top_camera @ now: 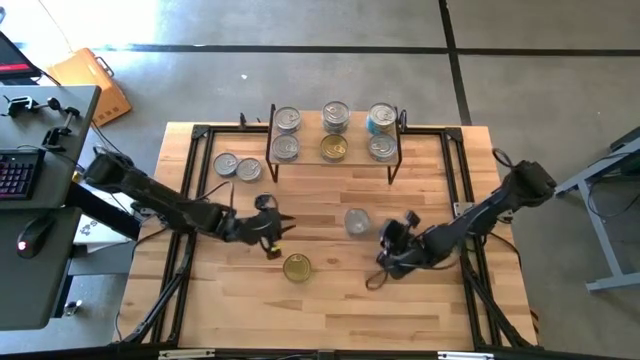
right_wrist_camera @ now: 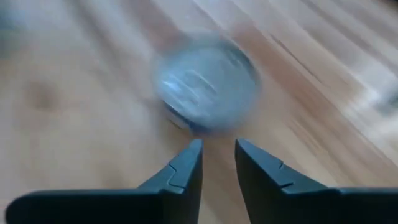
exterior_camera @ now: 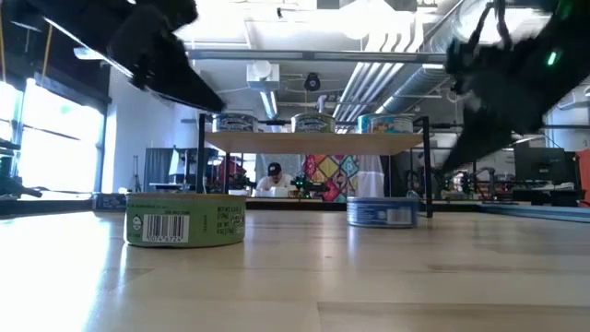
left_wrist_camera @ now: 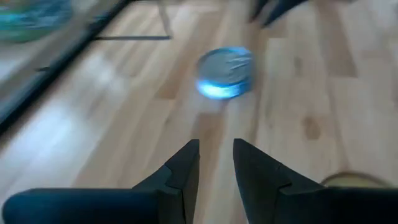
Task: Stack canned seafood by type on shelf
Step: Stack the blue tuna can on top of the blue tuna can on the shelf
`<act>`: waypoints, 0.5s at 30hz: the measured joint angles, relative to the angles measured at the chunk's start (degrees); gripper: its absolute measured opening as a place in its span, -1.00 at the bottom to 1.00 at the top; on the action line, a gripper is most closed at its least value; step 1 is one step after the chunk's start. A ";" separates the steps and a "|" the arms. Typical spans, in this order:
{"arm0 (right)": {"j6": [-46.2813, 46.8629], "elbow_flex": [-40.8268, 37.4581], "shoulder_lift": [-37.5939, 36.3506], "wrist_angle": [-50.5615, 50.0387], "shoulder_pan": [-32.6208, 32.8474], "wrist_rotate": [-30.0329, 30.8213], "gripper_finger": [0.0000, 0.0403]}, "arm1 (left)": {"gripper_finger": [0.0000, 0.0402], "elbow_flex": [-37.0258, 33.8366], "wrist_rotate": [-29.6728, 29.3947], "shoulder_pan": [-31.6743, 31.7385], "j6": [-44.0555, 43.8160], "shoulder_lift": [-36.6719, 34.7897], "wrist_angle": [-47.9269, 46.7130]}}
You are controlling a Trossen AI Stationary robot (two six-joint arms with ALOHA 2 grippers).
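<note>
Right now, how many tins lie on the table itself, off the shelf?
4: two silver tins side by side left of the shelf, one blue-sided tin mid-table, one gold-lidded tin nearer the front.

Butcher-block desk (top_camera: 330, 300) with black frame rails along its edges; grey side table (top_camera: 40, 250) beside it carrying keyboard (top_camera: 12, 172) and mouse (top_camera: 35, 232); concrete floor (top_camera: 300, 30); cardboard box (top_camera: 95, 82) nearby.

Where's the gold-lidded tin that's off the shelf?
High view: the gold tin sits on the table near its front middle, just in front of the left gripper and left of the silver tin.
</note>
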 joint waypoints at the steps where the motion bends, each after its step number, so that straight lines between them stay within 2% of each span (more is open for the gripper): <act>1: 2.77 -0.28 0.47 -2.46 -1.28 -0.60 -0.59 | -0.57 0.01 2.32 1.12 1.32 1.61 2.74; 4: 2.23 -2.54 1.52 0.10 -5.56 -1.76 -0.65 | -0.62 -0.04 8.29 4.60 5.01 7.38 9.41; 8: -7.39 -5.87 3.19 14.54 -11.16 -5.17 -0.72 | -0.69 0.61 14.70 8.28 6.06 14.84 16.29; 10: -14.20 -6.54 4.41 24.86 -13.40 -11.63 -0.76 | -0.71 1.84 15.32 9.14 5.65 16.36 13.80; 12: -24.71 -6.71 5.82 36.64 -13.96 -20.74 -0.79 | -0.73 3.48 15.04 9.20 4.73 16.28 8.47; 15: -39.32 -6.61 7.04 46.45 -12.14 -32.87 -0.83 | -0.75 5.51 14.55 8.34 2.83 14.23 -0.74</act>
